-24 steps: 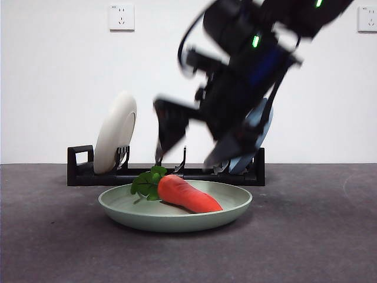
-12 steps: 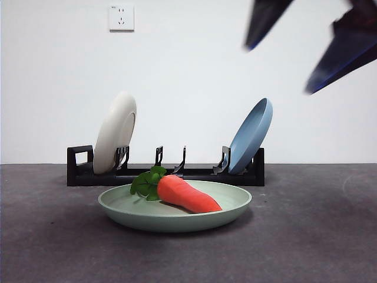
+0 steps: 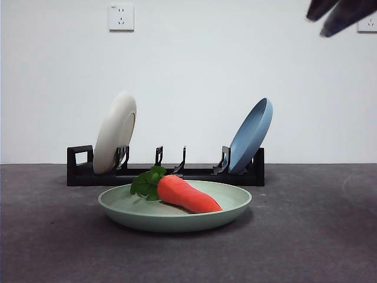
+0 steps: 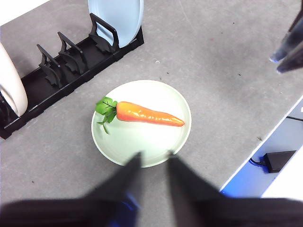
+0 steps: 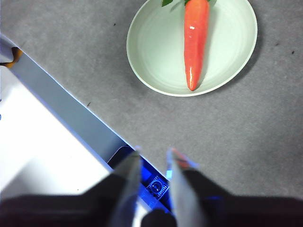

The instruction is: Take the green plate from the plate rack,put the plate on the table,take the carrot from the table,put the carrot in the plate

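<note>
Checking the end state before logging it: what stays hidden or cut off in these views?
- Cream-white plate: left wrist view's edge crops it.
- Orange toy carrot's leafy top: cut off in right wrist view.
- Black plate rack's middle base: front view, pale green plate hides it.

The carrot is laid in the green plate on the table, just before the plate rack.
</note>
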{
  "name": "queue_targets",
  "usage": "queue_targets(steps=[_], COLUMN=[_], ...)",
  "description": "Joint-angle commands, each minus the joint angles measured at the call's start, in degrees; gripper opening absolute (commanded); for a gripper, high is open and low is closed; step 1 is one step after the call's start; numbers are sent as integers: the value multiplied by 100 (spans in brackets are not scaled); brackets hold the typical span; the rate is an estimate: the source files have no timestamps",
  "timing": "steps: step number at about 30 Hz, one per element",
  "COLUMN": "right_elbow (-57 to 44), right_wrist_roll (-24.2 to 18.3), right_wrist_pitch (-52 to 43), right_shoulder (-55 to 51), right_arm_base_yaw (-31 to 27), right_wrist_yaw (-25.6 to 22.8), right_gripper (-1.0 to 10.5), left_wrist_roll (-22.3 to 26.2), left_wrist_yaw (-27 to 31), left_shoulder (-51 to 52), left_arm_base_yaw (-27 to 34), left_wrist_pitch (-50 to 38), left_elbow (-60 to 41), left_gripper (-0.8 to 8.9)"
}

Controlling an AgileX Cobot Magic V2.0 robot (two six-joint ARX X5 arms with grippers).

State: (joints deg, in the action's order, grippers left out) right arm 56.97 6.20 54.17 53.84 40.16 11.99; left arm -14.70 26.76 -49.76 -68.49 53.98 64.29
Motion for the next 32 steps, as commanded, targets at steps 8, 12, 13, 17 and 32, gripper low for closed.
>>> queue_targets(steps=[8, 12, 13, 17, 32], right_elbow=[-33, -33, -33, -33, -33], right_wrist_roll=[-55, -55, -57, -55, -57], right_wrist_pitch=[-9, -9, -9, -9, -7], right_shoulder=[-39, -39, -39, -42, -66], right_arm_base_yaw=[15, 15, 15, 15, 13], right_wrist_yaw=[-17, -17, -17, -17, -20], right_gripper=[1, 1, 1, 1, 1], left_wrist_roll=[-55, -55, -55, -48, 2214], left_wrist_yaw=[4, 4, 4, 11, -2157], left_shoulder=[2, 2, 2, 4, 1036], left_arm_base_yaw=[-15, -15, -15, -28, 3915], left_wrist_pitch=[-31, -31, -31, -28, -2282], left_elbow=[-26, -26, -26, -26, -92], left_gripper=[-3, -3, -3, -3, -3])
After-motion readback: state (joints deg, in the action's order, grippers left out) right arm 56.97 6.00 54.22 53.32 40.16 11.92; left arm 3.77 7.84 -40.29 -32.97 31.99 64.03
